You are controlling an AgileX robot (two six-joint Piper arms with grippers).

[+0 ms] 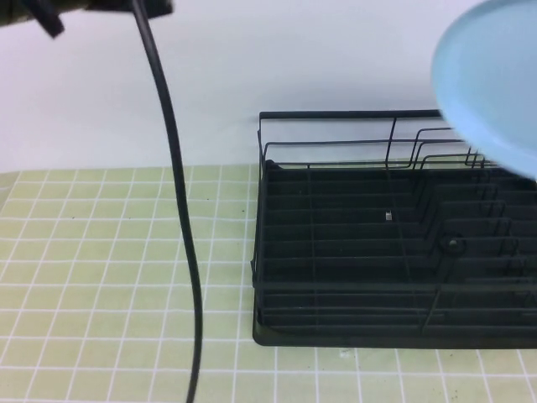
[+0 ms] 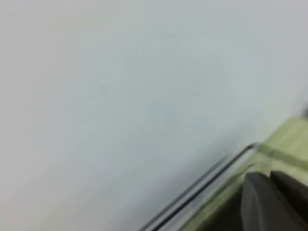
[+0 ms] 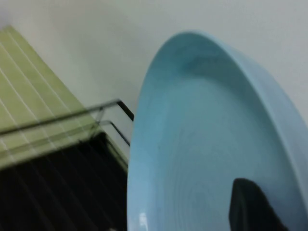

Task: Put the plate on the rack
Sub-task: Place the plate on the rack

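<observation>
The light-blue plate (image 1: 495,84) hangs in the air at the right edge of the high view, tilted on edge above the rack's back right corner. My right gripper (image 3: 243,192) is shut on the plate (image 3: 202,144), with one dark finger (image 3: 250,209) lying on its inner face; the other finger is hidden behind it. The black wire rack (image 1: 377,243) stands on the mat at the right, and shows left of the plate in the right wrist view (image 3: 53,187). My left gripper (image 2: 270,195) is shut on nothing, raised at the far left, its fingers pressed together.
A black cable (image 1: 180,210) hangs down from the left arm (image 1: 50,13) across the left half of the scene. A green gridded mat (image 1: 101,277) covers the table. A white wall stands behind the rack.
</observation>
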